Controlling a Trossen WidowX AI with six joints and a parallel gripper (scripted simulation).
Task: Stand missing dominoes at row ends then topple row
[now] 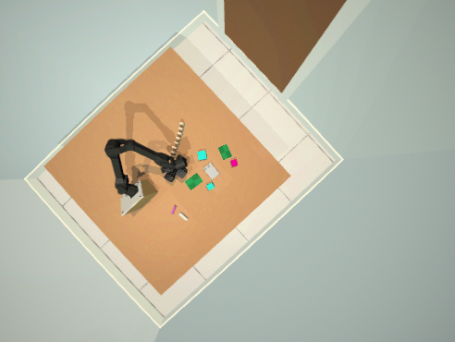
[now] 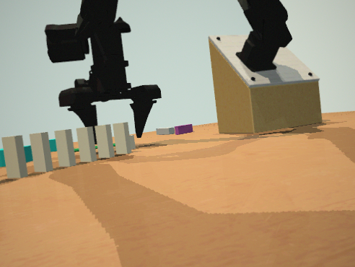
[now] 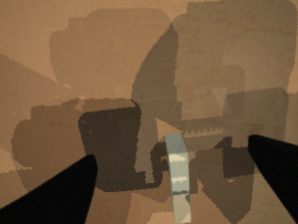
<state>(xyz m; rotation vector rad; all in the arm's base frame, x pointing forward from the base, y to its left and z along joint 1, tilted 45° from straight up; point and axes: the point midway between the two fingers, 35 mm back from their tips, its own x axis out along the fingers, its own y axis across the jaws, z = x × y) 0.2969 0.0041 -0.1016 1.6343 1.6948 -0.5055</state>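
A curved row of standing cream dominoes [image 1: 178, 138] [image 2: 65, 149] runs up to near the gripper. In the wrist view a pale domino [image 3: 178, 175] lies on its side, between the fingers in that picture and partly in shadow. A low pale piece, probably the same domino [image 2: 133, 141], shows behind the row's near-arm end; the arm hides it from above. My gripper [image 1: 177, 169] [image 2: 117, 139] [image 3: 172, 152] is open and empty, pointing down, low beyond the row's end. Another white domino [image 1: 183, 216] [image 2: 164, 130] lies flat, away from the row.
A purple piece [image 1: 174, 210] [image 2: 183, 129] lies beside the far white domino. Cyan blocks [image 1: 202, 154] [image 1: 210, 186], green pieces [image 1: 225, 152] [image 1: 193, 181], a magenta block [image 1: 234, 163] and a whitish square [image 1: 211, 171] lie beyond the gripper. The arm stands on a sloped base [image 2: 286, 104].
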